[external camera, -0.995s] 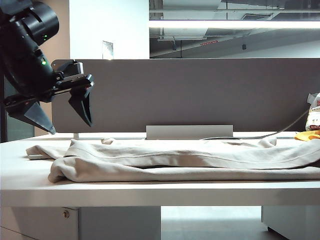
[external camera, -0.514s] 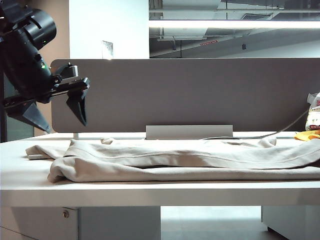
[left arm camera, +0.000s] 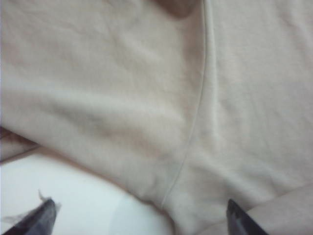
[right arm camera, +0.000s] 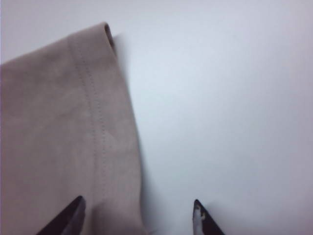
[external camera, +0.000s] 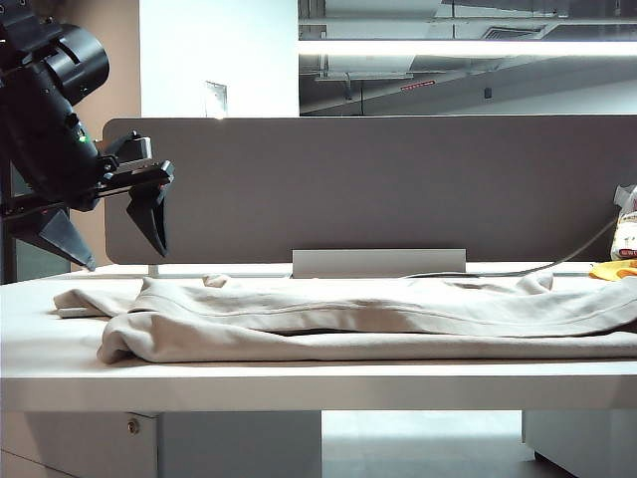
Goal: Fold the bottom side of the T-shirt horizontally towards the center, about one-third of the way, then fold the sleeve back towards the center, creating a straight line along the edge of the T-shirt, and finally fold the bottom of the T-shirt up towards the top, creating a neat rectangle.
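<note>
The beige T-shirt [external camera: 378,324] lies folded lengthwise across the white table [external camera: 299,383] and runs out of the exterior view on the right. My left gripper [external camera: 126,261] hangs open above the shirt's left end. In its wrist view the left gripper [left arm camera: 139,208] has its fingertips spread wide over a seam [left arm camera: 195,122] and a folded edge. My right gripper [right arm camera: 138,201] is open, out of the exterior view. It straddles the bottom of the T-shirt [right arm camera: 100,122], a hemmed edge with parallel stitch lines. One fingertip [right arm camera: 76,205] is over fabric, the other over bare table.
A grey partition panel [external camera: 398,189] stands along the back of the table. At the far right are a yellow and white packet [external camera: 625,234], a yellow object [external camera: 612,269] and a cable [external camera: 557,265]. The table's front edge [external camera: 299,398] runs below the shirt.
In the exterior view my left gripper has drifted a little to the left, still open. The shirt lies as before.
</note>
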